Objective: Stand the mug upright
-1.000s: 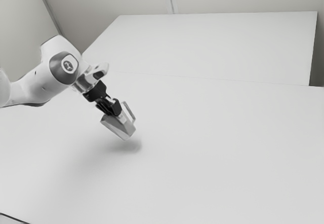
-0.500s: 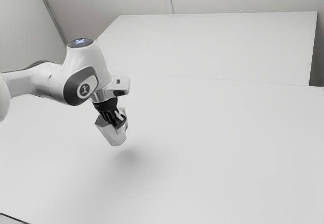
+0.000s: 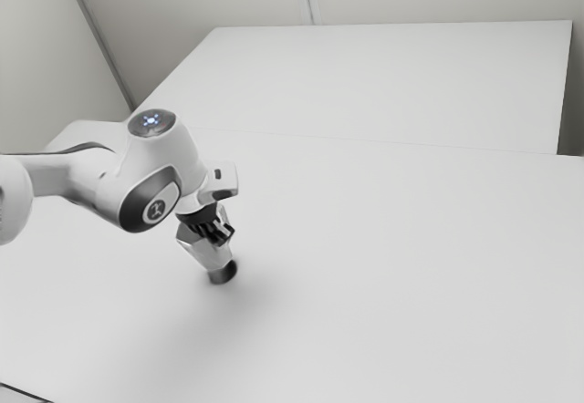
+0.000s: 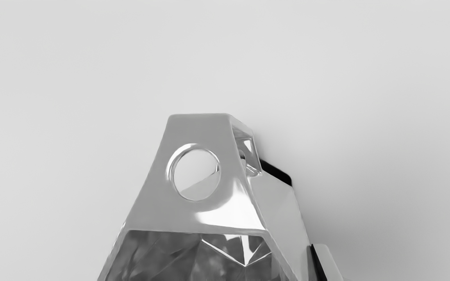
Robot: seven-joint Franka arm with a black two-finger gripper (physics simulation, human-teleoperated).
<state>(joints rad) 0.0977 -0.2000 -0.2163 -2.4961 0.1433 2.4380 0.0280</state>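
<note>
Quantities: one arm [image 3: 178, 161] is carrying one pincer [image 3: 220, 232]. One mug [image 3: 211, 254] is occupying the pincer. Two table sections, one near [image 3: 420, 275] below the pincer, one far [image 3: 392, 84] beyond it, are meeting at one seam [image 3: 365, 139].

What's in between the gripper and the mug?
Nothing. In the exterior view, the gripper is right up against the mug. The wrist view shows a fingertip against the mug's side, no gap showing.
</note>
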